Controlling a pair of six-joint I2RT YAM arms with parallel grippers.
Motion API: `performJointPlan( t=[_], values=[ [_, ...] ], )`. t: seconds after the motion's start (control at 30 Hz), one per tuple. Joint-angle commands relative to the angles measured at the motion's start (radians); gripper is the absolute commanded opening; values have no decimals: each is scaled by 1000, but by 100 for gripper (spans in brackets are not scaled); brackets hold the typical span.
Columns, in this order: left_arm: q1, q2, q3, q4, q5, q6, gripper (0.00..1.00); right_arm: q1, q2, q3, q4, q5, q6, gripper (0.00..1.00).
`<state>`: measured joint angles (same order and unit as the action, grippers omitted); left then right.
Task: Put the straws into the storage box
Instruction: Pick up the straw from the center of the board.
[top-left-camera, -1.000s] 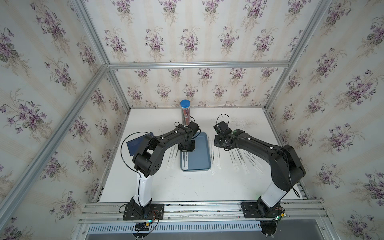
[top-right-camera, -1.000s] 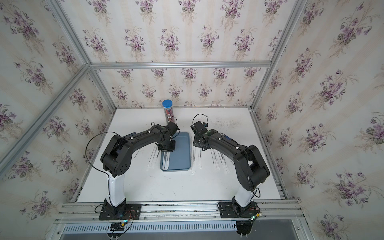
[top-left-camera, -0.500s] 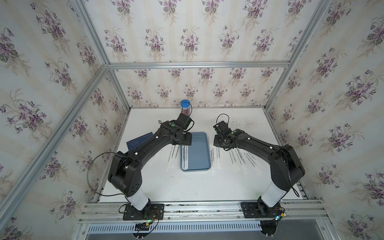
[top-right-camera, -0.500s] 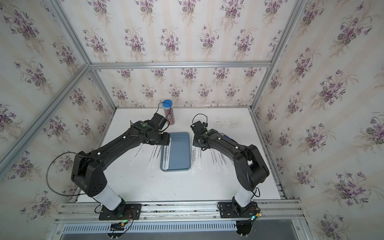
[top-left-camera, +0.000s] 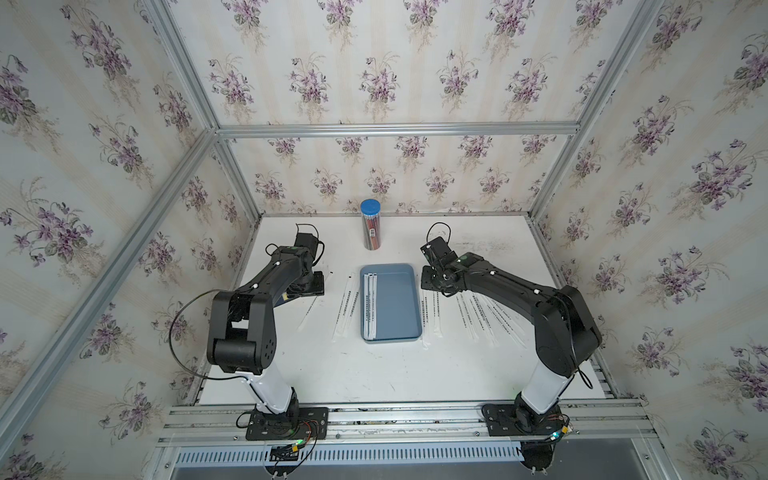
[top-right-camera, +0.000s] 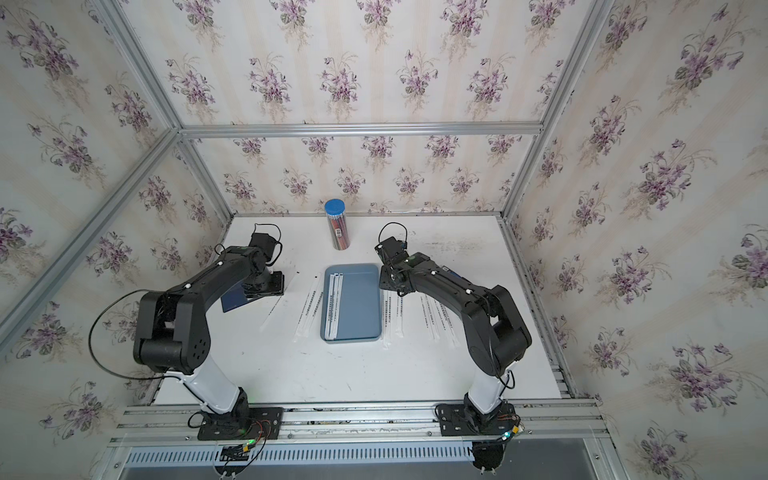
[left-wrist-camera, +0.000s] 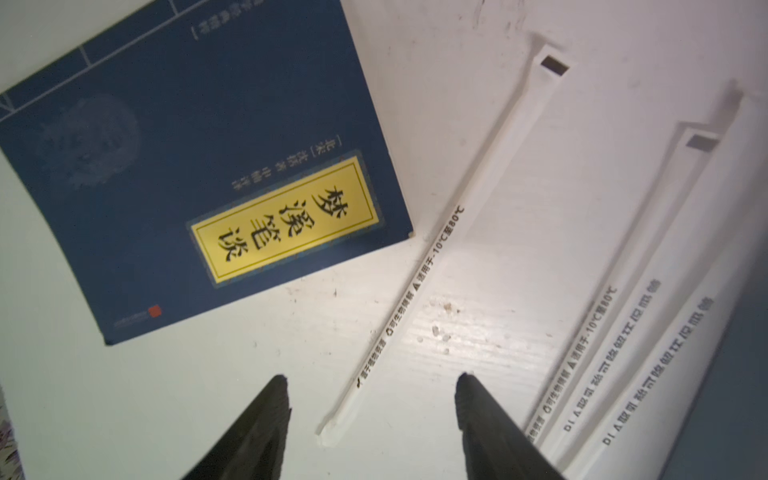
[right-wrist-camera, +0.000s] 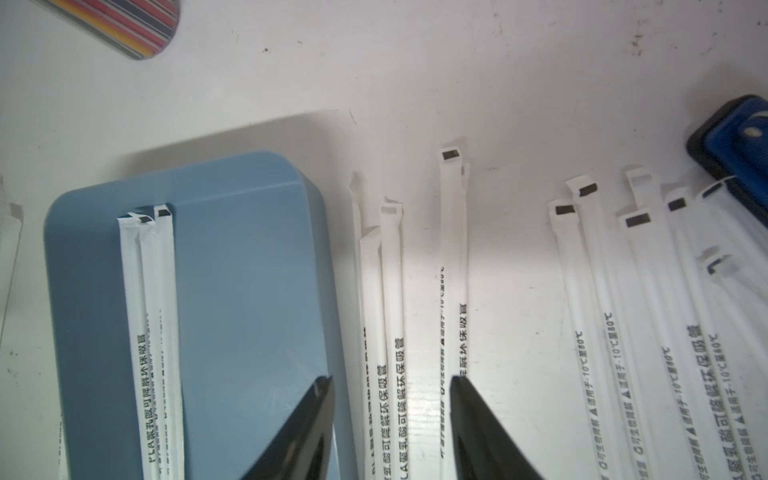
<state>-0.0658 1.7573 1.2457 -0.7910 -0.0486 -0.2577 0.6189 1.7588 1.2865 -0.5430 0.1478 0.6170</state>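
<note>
The blue-grey storage box (top-left-camera: 395, 303) (top-right-camera: 359, 307) (right-wrist-camera: 249, 291) lies mid-table with two or three white straws (top-left-camera: 370, 305) (right-wrist-camera: 151, 332) along its left side. More straws lie loose on the table left of it (top-left-camera: 347, 309) and right of it (top-left-camera: 484, 316). My left gripper (top-left-camera: 311, 284) (left-wrist-camera: 372, 386) is open and low over the table left of the box, with one loose straw (left-wrist-camera: 415, 282) lying between its fingers, untouched. My right gripper (top-left-camera: 432, 283) (right-wrist-camera: 390, 384) is open beside the box's far right corner, astride three straws (right-wrist-camera: 390, 332) on the table.
A clear tube of red pencils with a blue cap (top-left-camera: 370, 226) (top-right-camera: 338, 228) stands at the back centre. A dark blue card with a yellow label (left-wrist-camera: 199, 166) (top-right-camera: 232, 299) lies under the left arm. A blue and black object (right-wrist-camera: 739, 141) lies past the right-hand straws.
The left arm has swung left, away from over the box, to the table beside the blue card, and its jaws have opened. The right gripper has kept its place and widened.
</note>
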Motion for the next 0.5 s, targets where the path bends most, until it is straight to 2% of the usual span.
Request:
performJointPlan(
  t=[0.0,0.07,0.23,0.47],
  values=[
    [12,47,23,-5,83,55,54,-1,-16,-2,-7,7,-12,42],
    [31,77,29,-10,111,54,45,-1,-24,-8,-2,9,-8,40],
    [43,124,27,4,171,39,42,-1,-22,-7,2,4,-5,39],
    [42,170,29,10,171,30,41,1,-24,-4,5,1,-6,38]
  ],
)
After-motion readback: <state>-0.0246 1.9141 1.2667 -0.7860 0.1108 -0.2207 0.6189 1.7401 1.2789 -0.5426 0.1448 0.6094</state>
